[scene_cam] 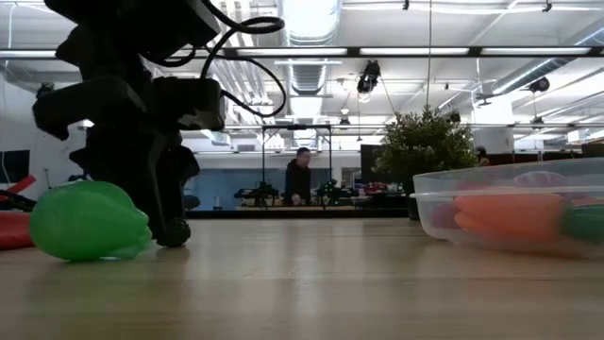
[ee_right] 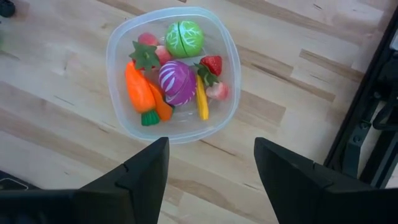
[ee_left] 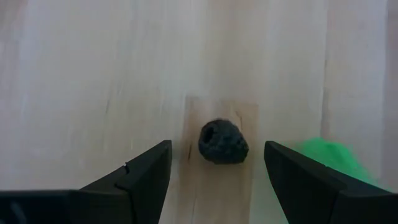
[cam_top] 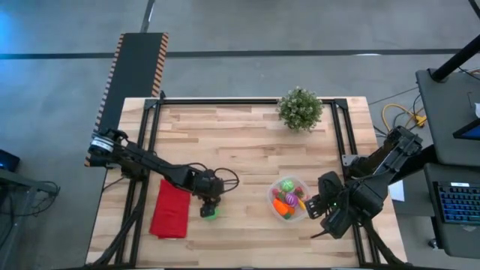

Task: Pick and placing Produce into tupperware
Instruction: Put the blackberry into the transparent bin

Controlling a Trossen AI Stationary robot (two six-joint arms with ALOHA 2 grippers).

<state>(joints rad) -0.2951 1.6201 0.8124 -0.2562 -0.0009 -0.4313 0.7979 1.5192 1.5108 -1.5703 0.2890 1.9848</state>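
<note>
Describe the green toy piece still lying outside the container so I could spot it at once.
Start at the red folded cloth near the table's front left. Just to its right, under the left end effector, lies a green toy piece on bare wood. It sits outside the clear tupperware, where other produce lies.

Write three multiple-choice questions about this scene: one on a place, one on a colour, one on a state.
1. Where is the green piece?
A. In the tupperware
B. On the table beside the left gripper
C. Under the plant

2. What colour is the cloth?
A. Red
B. Blue
C. White

3. How do the left gripper's jaws stand?
A. Shut on the carrot
B. Shut on nothing
C. Open, holding nothing

Answers:
1 B: it lies on bare wood by the left gripper, apart from the tupperware.
2 A: the high view shows it red.
3 C: a small dark piece on the table shows between them.
</note>
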